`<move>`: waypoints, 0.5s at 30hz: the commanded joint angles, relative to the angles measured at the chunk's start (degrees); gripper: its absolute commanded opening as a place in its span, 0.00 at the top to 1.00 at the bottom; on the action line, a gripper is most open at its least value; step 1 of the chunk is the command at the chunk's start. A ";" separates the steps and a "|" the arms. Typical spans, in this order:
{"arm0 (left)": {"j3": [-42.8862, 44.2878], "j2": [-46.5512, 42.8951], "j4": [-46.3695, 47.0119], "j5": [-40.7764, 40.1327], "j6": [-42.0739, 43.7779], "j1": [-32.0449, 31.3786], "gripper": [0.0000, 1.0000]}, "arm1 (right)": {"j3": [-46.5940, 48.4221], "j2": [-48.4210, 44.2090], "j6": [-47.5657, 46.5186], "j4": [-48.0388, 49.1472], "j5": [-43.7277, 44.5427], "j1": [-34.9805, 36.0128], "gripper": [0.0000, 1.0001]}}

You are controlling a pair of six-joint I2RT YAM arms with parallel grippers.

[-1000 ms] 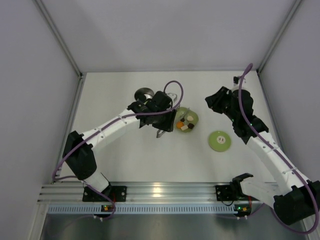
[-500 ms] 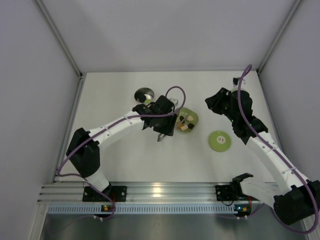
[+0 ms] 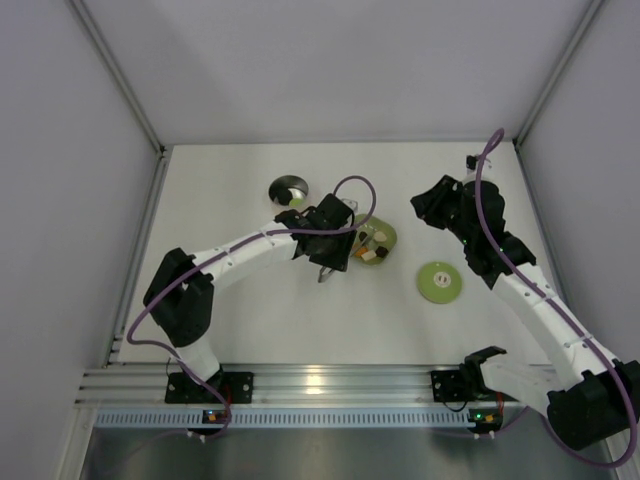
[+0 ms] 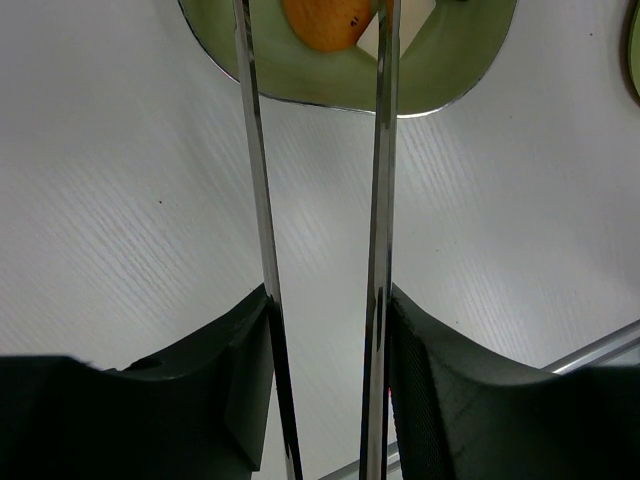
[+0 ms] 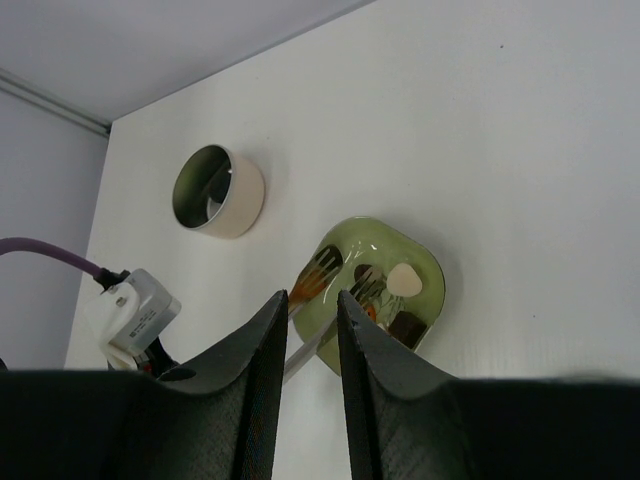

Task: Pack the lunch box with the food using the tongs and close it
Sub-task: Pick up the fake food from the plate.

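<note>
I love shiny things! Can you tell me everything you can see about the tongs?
The tongs are slim, shiny silver metal: two long thin arms ending in slotted, fork-like tips. The left hand holds them, pressing on both arms from the outside. The arms stand slightly apart and reach over the rim of the green dish, with an orange piece lying between them. Whether the tips touch it, I cannot tell.

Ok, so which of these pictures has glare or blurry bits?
Top view: evenly lit, a glare spot on the metal rail. Left wrist view: the tongs shine like mirrors, the fingers are dark. Right wrist view: the near fingers are sharp, the dish slightly soft.
</note>
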 commanded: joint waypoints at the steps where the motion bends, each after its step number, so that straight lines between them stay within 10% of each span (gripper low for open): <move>1: 0.64 0.60 3.22 -1.59 -0.73 -0.21 0.51 | -0.21 -0.77 -0.50 -0.07 0.97 1.15 0.74; 15: 1.25 1.83 2.17 -0.45 -0.03 -0.21 0.56 | -0.48 -0.78 -0.50 0.19 0.97 1.15 0.73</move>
